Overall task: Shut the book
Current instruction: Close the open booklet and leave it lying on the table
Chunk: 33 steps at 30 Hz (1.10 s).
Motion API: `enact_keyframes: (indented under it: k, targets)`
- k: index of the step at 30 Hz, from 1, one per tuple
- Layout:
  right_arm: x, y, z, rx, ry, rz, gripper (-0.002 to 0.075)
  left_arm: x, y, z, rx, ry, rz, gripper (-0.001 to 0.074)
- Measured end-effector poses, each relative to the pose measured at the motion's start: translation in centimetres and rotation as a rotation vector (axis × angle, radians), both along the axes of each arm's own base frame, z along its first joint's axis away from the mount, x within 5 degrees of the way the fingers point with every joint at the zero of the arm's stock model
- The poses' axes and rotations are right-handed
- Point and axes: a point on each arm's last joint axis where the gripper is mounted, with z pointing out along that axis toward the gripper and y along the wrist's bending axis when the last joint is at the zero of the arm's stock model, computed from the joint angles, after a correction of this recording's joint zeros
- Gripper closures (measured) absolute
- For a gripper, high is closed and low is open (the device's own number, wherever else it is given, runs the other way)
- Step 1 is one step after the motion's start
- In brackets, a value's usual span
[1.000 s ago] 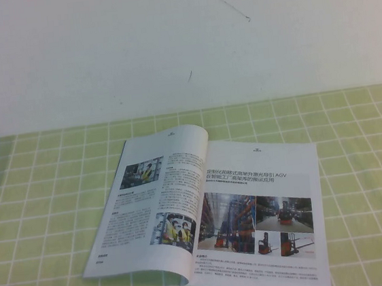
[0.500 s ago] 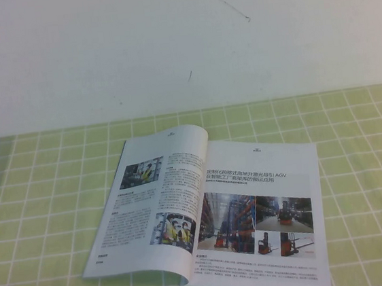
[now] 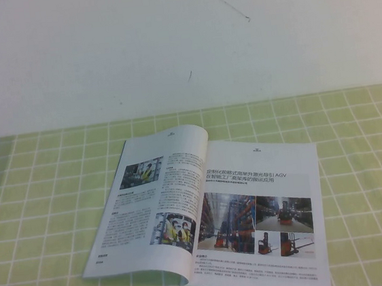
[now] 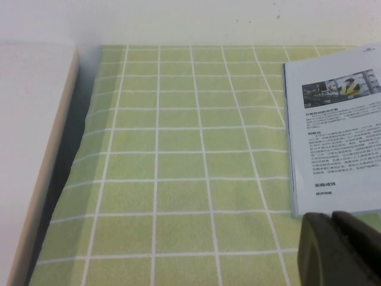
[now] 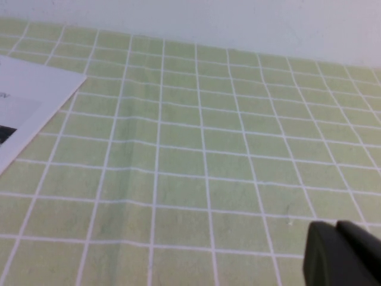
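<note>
**Magazine open on the cloth, one tool to each side**

The left tool (image 4: 340, 250) is a dark shape at the edge of its own wrist view, low over the green checked cloth (image 4: 178, 179). Whether it is released or clenched I cannot tell. Just past it lies the outer near corner of the magazine (image 4: 336, 137), showing a column of print and a small photo. Whether tool and paper touch cannot be judged from here.

The right tool (image 5: 342, 255) is the same kind of dark shape, seen only by the right wrist camera, and its state cannot be told either. From there only one white corner of the magazine's right-hand page shows, well apart from the tool across bare cloth.

The high view alone gives the whole magazine (image 3: 205, 210). It lies open in the middle of the cloth, turned slightly askew. The left page bows up toward the spine and the right page lies flat, with warehouse and forklift photos under a dark headline. A white wall (image 3: 167, 43) rises behind the cloth.

The left wrist view alone shows clearly a pale slab (image 4: 30, 149) with a tan edge, along the cloth's border on the robot's left
</note>
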Motion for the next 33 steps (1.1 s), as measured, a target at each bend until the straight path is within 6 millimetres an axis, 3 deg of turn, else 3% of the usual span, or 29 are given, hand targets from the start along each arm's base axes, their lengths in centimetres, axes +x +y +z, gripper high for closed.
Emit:
enact_keyframes:
  k: [5,9,14,21,29,33]
  targets:
    - [0.0,-0.2,0.1,-0.058,-0.001,-0.002,0.0729,0.1,0.0,0.3,0.01,-0.041,0.001,0.0739]
    - [0.3,-0.1,0.7,-0.107,-0.098,0.016,0.0729,0.4,0.0,1.8,0.023,-0.222,-0.001,0.0739]
    - [0.5,0.7,4.0,-0.149,-0.471,0.089,0.0729,-0.1,-0.1,5.2,0.031,-0.599,-0.015,0.0739]
    - [-1.4,1.8,8.2,-0.164,-0.99,0.186,0.0729,-2.3,-0.3,8.8,-0.007,-1.066,-0.035,0.0739]
    - [-1.6,1.8,8.4,-0.056,-1.016,0.198,0.0729,-5.1,-0.3,10.6,-0.034,-1.433,-0.053,0.0739]
    - [-1.5,1.8,8.4,-0.052,-1.014,0.199,0.0729,-5.4,-0.5,10.7,-0.01,-1.471,-0.076,0.0739]
